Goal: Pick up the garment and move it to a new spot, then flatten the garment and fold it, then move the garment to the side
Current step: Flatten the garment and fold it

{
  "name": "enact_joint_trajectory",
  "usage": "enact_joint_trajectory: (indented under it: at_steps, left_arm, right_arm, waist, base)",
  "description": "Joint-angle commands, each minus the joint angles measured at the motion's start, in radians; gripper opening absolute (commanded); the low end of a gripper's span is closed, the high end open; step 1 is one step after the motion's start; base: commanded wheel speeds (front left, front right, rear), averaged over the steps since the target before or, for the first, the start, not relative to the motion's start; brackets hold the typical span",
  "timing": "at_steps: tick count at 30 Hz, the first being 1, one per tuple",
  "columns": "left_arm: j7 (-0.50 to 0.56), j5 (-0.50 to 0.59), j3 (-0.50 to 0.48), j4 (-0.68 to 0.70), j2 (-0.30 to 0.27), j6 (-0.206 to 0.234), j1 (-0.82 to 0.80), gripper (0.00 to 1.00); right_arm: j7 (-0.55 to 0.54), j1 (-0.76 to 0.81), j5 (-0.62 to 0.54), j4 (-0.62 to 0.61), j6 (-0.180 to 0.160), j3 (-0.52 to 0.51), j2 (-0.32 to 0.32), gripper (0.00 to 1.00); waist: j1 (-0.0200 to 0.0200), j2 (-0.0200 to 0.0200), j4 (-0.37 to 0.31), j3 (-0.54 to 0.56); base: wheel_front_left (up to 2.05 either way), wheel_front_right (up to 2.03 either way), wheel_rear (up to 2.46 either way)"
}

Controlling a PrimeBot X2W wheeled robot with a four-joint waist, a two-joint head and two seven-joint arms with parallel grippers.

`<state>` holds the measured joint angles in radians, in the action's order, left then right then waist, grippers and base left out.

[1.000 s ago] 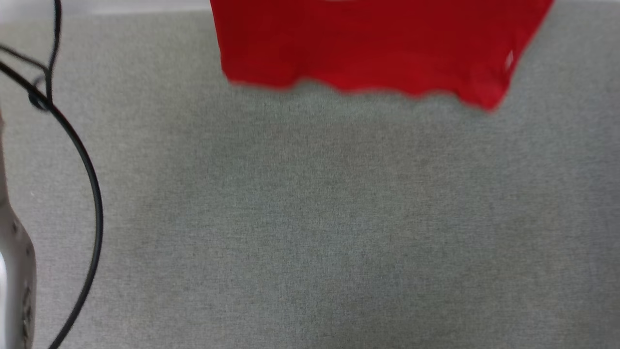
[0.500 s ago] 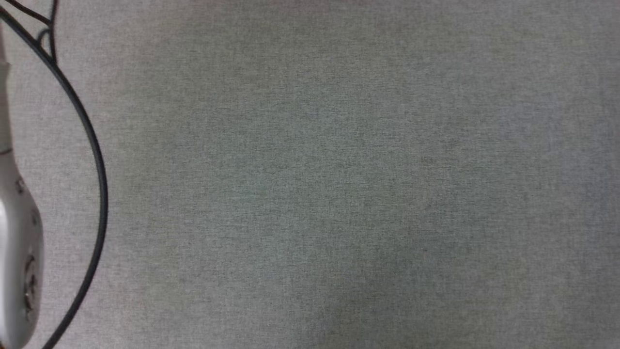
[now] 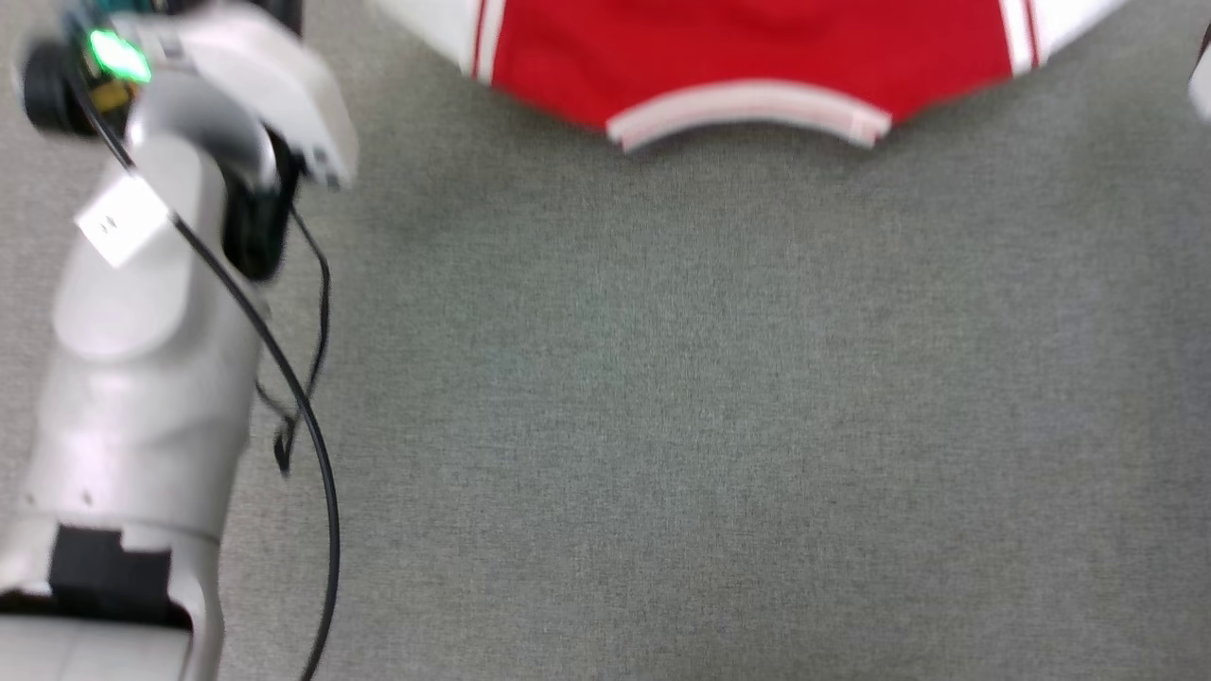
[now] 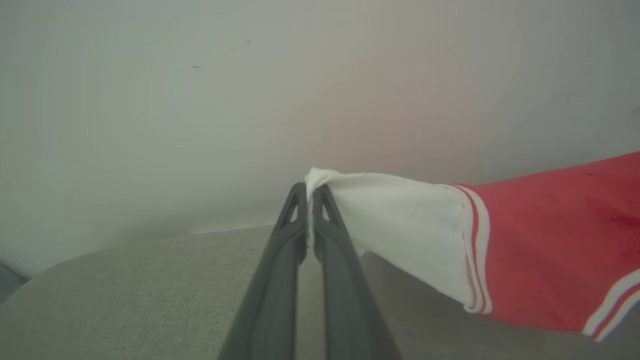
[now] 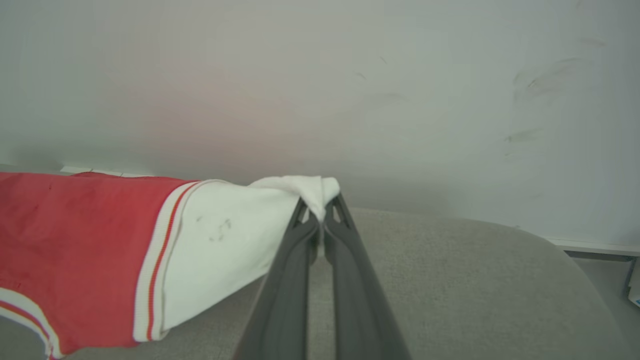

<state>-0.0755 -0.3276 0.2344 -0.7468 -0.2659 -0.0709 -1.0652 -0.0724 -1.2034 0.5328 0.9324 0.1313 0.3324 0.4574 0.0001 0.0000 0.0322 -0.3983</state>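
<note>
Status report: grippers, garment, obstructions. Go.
Left gripper shut on one garment sleeve, right gripper shut on the other. Red body spread between them over grey surface. Black cable beside left forearm, apart from cloth.

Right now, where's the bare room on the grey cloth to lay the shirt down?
The wide stretch of grey cloth below the shirt, from the cable across to the right edge, is bare. The left strip is crowded by the left arm and its cable, and the top edge is taken by the shirt.
</note>
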Motion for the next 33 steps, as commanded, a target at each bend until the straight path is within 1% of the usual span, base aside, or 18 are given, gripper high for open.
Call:
enact_joint_trajectory:
  at_steps: [1, 10, 18, 23, 24, 28, 33]
  left_arm:
    - [-0.008, -0.007, 0.005, -0.012, 0.002, -0.008, 0.053, 0.00]
    - [0.018, -0.055, 0.024, -0.055, -0.022, -0.030, 0.337, 0.00]
    - [0.097, -0.101, 0.045, -0.020, -0.049, -0.042, 0.568, 0.00]
    - [0.141, -0.133, 0.038, 0.054, -0.078, -0.038, 0.711, 0.00]
    - [0.141, -0.133, 0.038, 0.054, -0.078, -0.038, 0.711, 0.00]
    - [0.205, -0.163, 0.036, 0.148, -0.106, -0.038, 0.822, 0.00]
    - [0.272, -0.191, 0.022, 0.303, -0.146, -0.006, 0.966, 0.00]
  right_arm:
    - [-0.011, 0.050, 0.025, -0.001, -0.001, 0.017, 0.010, 0.00]
    - [-0.100, 0.322, 0.162, -0.051, -0.001, 0.107, 0.064, 0.00]
    - [-0.146, 0.549, 0.262, -0.130, -0.001, 0.117, 0.112, 0.00]
    - [-0.177, 0.686, 0.303, -0.198, -0.002, 0.096, 0.141, 0.00]
    - [-0.177, 0.686, 0.303, -0.198, -0.002, 0.096, 0.141, 0.00]
    - [-0.221, 0.799, 0.333, -0.265, -0.001, 0.066, 0.171, 0.00]
    - [-0.276, 0.936, 0.338, -0.352, -0.002, 0.011, 0.197, 0.00]
  waist:
    - [-0.0001, 0.0000, 0.004, 0.056]
    - [-0.0001, 0.0000, -0.005, 0.216]
    - [-0.0001, 0.0000, -0.013, 0.329]
    - [-0.0001, 0.0000, -0.018, 0.388]
    - [-0.0001, 0.0000, -0.018, 0.388]
    - [-0.0001, 0.0000, -0.021, 0.423]
    - [-0.0001, 0.0000, -0.028, 0.444]
  base:
    - [0.00, 0.00, 0.00]
    - [0.00, 0.00, 0.00]
    - [0.00, 0.00, 0.00]
    - [0.00, 0.00, 0.00]
    - [0.00, 0.00, 0.00]
    - [0.00, 0.00, 0.00]
    - [0.00, 0.00, 0.00]
